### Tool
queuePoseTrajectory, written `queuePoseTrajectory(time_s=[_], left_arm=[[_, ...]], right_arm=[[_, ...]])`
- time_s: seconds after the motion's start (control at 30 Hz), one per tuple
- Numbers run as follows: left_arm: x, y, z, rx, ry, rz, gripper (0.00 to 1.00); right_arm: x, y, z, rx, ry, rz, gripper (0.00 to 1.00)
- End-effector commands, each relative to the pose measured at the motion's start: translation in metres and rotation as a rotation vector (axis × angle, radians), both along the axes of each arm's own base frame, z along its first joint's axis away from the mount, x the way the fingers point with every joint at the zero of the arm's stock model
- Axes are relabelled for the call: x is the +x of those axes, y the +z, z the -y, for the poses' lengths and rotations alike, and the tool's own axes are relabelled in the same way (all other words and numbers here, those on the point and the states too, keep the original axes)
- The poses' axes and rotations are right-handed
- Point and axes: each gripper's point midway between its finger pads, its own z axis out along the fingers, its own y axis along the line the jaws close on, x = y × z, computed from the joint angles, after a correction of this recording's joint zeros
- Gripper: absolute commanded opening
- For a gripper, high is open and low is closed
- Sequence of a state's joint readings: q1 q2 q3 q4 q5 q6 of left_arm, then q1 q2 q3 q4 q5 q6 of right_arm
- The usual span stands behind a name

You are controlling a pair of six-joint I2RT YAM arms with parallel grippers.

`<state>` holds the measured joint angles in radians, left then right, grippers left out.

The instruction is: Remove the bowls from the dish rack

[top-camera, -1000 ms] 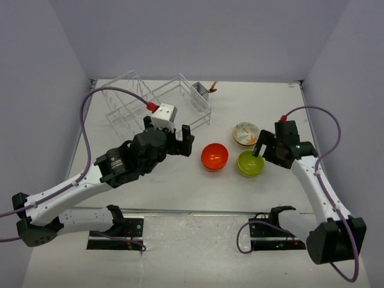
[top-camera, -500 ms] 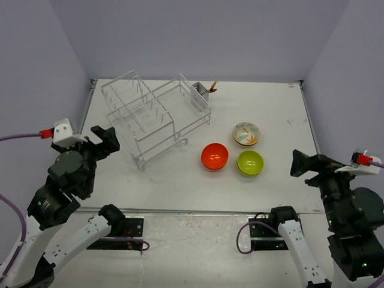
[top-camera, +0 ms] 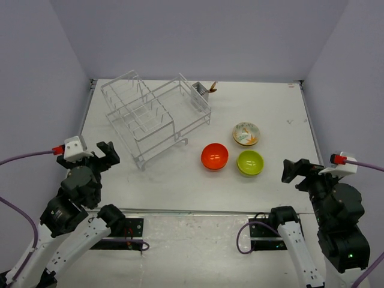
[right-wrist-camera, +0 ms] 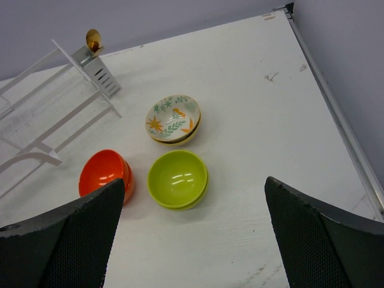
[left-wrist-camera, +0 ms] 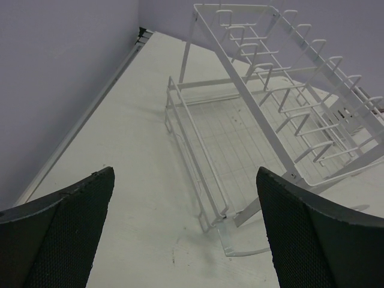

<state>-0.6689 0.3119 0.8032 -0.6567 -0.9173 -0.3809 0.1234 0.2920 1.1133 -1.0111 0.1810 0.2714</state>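
The dish rack (top-camera: 157, 117) is seen at the rear left of the desk (top-camera: 282, 102), with its grey cutlery basket (top-camera: 200, 93) at its far right end. A gold-coloured utensil (right-wrist-camera: 93, 39) is seen standing in that basket.

Three bowls are observed upright on the desk, to the right of the rack and apart from it. The orange bowl (top-camera: 214, 156) is placed nearest the rack. The lime-green bowl (top-camera: 250, 162) is set just beyond it, and the cream patterned bowl (top-camera: 246, 133) lies just behind the green one.

The left gripper (top-camera: 105, 155) is held off the rack's near left corner, jaws spread wide and empty. The right gripper (top-camera: 295, 170) is held well right of the rack, past the green bowl, jaws likewise parted with nothing gripped.
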Motion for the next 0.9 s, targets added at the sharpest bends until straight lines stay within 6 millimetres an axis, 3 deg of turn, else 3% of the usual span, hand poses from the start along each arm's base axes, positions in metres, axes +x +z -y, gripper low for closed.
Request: queuePoseTrajectory(time_s=[0.0,0.1,0.2,0.87], left_arm=[[0.012,0.003,0.013,0.001,-0.029,-0.001,1.00],[0.020,-0.005,0.020,0.013,-0.048,-0.038,1.00],[0.023,-0.010,0.014,0.027,-0.015,-0.057,1.00],[0.029,-0.019,0.012,0.046,-0.032,-0.041,1.00]], right_arm=[[0.008,-0.003,-0.003,-0.012,0.018,0.017,0.99],[0.015,-0.010,-0.004,-0.010,0.017,-0.004,0.99],[0.021,-0.017,-0.004,-0.014,0.013,-0.030,0.99],[0.034,-0.025,-0.002,-0.012,-0.014,-0.065,0.99]])
